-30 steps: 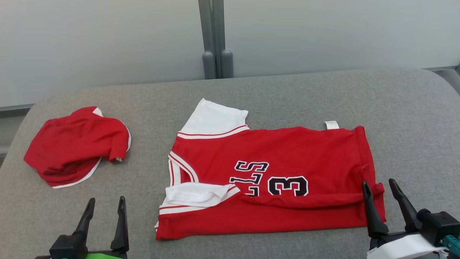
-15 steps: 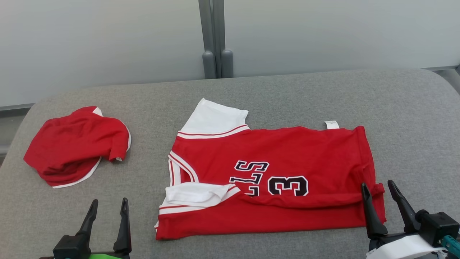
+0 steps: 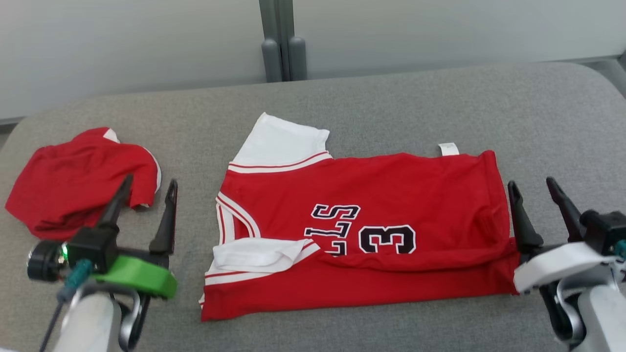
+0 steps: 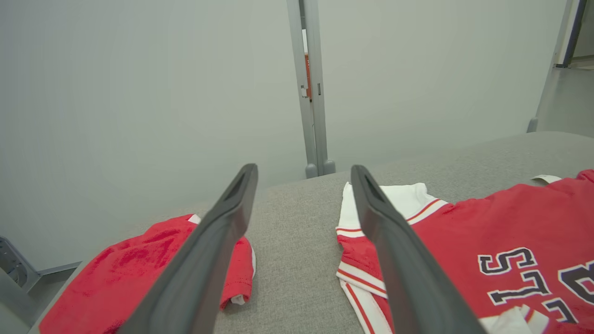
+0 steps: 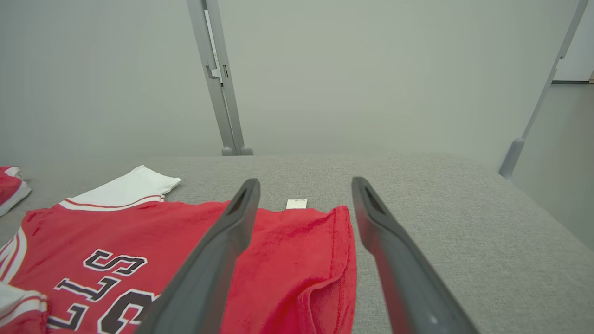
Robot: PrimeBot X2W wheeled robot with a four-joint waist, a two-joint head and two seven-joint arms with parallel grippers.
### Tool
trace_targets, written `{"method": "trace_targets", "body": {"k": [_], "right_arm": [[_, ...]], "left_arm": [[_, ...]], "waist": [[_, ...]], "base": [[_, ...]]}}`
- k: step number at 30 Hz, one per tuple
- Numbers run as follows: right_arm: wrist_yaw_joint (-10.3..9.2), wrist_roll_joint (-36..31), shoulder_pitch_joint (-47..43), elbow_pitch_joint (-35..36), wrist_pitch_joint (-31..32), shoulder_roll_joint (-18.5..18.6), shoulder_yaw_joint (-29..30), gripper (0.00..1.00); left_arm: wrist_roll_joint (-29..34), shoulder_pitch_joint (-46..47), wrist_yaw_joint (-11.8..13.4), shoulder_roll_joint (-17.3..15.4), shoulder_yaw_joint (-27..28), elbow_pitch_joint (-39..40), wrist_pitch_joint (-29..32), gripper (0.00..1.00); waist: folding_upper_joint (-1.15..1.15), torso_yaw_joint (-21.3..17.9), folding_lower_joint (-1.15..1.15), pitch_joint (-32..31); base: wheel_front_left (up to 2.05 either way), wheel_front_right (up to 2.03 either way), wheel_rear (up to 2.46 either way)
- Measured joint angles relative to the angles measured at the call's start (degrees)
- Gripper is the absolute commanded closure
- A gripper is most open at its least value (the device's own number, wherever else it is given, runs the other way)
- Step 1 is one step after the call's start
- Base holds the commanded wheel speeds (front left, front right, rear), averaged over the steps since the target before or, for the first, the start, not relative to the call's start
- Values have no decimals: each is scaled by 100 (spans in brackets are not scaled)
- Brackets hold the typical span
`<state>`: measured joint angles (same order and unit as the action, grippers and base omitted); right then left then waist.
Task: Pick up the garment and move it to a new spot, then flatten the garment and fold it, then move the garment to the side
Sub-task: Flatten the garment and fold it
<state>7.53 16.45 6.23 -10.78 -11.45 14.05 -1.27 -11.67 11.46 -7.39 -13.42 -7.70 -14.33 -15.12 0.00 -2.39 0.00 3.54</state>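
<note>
- The red jersey (image 3: 401, 190) at the centre of the head view carried black, white-edged letters (image 3: 336, 221) lying sideways: "LLS", with the rest of the word tucked under a fold.
- Just right of them stood a large "3" (image 3: 387, 239) in the same style.
- The white tag (image 3: 448, 148) on the jersey's upper edge was too small to read.

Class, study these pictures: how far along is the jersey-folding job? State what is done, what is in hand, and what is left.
Done: the red jersey lies flat on the grey surface, its near long edge folded up over the lettering. In hand: nothing is gripped; the left tool and right tool stand open, one beside each end. Left: finish folding, then move it aside.
</note>
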Motion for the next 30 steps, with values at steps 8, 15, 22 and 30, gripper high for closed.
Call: {"method": "trace_targets", "body": {"k": [8,15,22,30], "right_arm": [[0,196,1471,-686,762,309,33,0],[0,493,2801,-1519,1350,376,-472,0],[0,768,3742,-2270,1567,223,-1111,0],[0,1214,4387,-2856,1639,105,-1690,0]], "left_arm": [[-615,2165,-8,-735,-1054,-472,439,0],[-1674,4086,-9,-1322,-2431,-1237,1116,0],[-2590,5107,-9,-1621,-3600,-1946,1631,0],[-3495,5592,-10,-1864,-4470,-2607,2047,0]], "waist": [[0,-137,0,681],[0,-413,1,1498],[0,-790,1,2125],[0,-1292,1,2587]], "base": [[0,0,0],[0,0,0],[0,0,0],[0,0,0]]}}
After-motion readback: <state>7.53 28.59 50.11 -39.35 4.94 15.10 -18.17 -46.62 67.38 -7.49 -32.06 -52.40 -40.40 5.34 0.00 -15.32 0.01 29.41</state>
